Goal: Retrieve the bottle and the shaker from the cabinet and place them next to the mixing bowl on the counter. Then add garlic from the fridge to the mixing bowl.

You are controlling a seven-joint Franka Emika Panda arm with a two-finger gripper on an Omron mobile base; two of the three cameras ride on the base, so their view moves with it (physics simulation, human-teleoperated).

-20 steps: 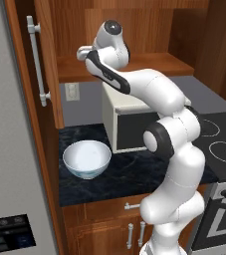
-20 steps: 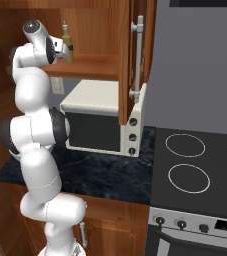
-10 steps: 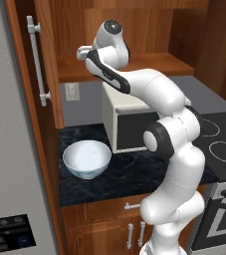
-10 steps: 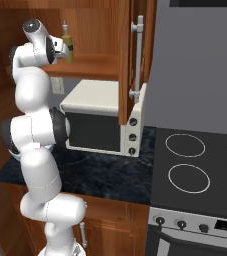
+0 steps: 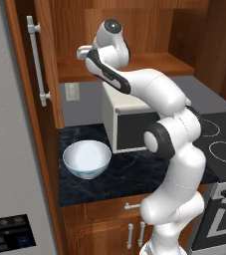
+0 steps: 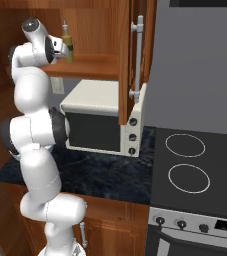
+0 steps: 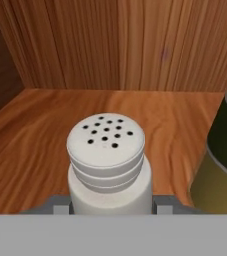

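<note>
**Jaws closed on the shaker in the cabinet**

I see the big wooden cabinet with its doors open, up above the dark counter. My white arm goes up from the base and reaches onto the cabinet shelf. Below the shelf sits the white microwave on the counter, with the stove to its right. Left of the microwave, near the counter's front, is the white mixing bowl.

In the hand view the gripper is at the shelf. The white shaker stands upright right between the two fingers, one grey fingertip on each side of its body. The jaws are closed on the shaker. Its round top with little black holes faces my camera.

Just to the right of the shaker stands the green bottle, close beside it on the same shelf. In the right base view I see the bottle upright beside the hand.
</note>
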